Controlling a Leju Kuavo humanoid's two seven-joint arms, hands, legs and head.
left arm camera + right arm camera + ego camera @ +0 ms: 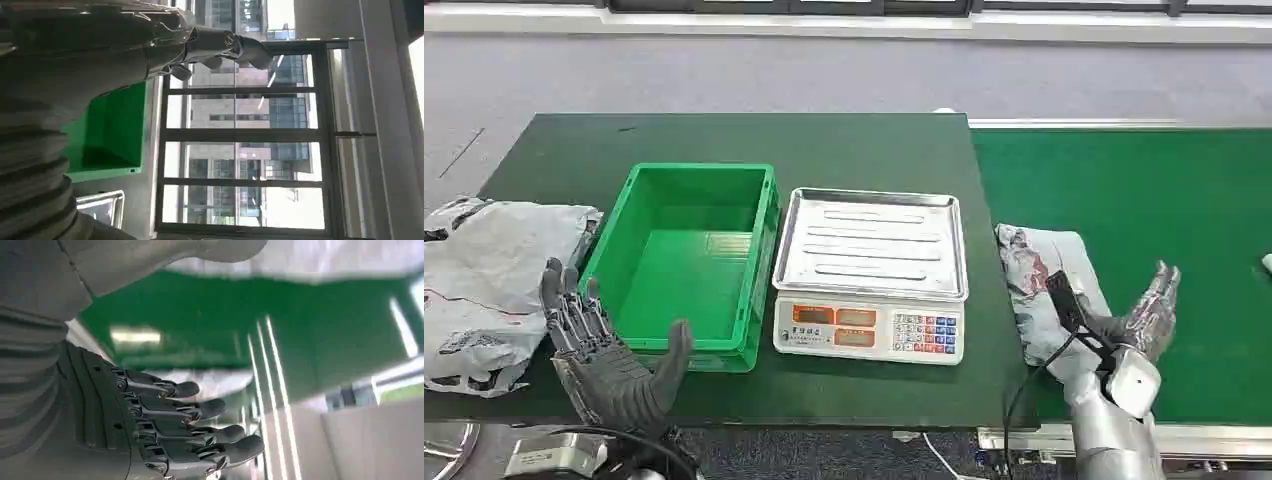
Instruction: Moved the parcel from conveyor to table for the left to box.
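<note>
Nearest me, my left robot hand [609, 350] hovers with fingers spread, holding nothing, at the table's [864, 150] near edge. My right robot hand [1146, 312], also released, sits beside the parcel [1036, 275] on the conveyor [1164, 190]. I judge grasping comes next.

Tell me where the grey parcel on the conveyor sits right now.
In the head view, the grey plastic parcel lies on the green conveyor belt, just right of the scale, beside the open right hand.

green crate [686, 265], silver scale [871, 272], grey parcel [1046, 285] with red marks, green conveyor [1154, 210]
</note>
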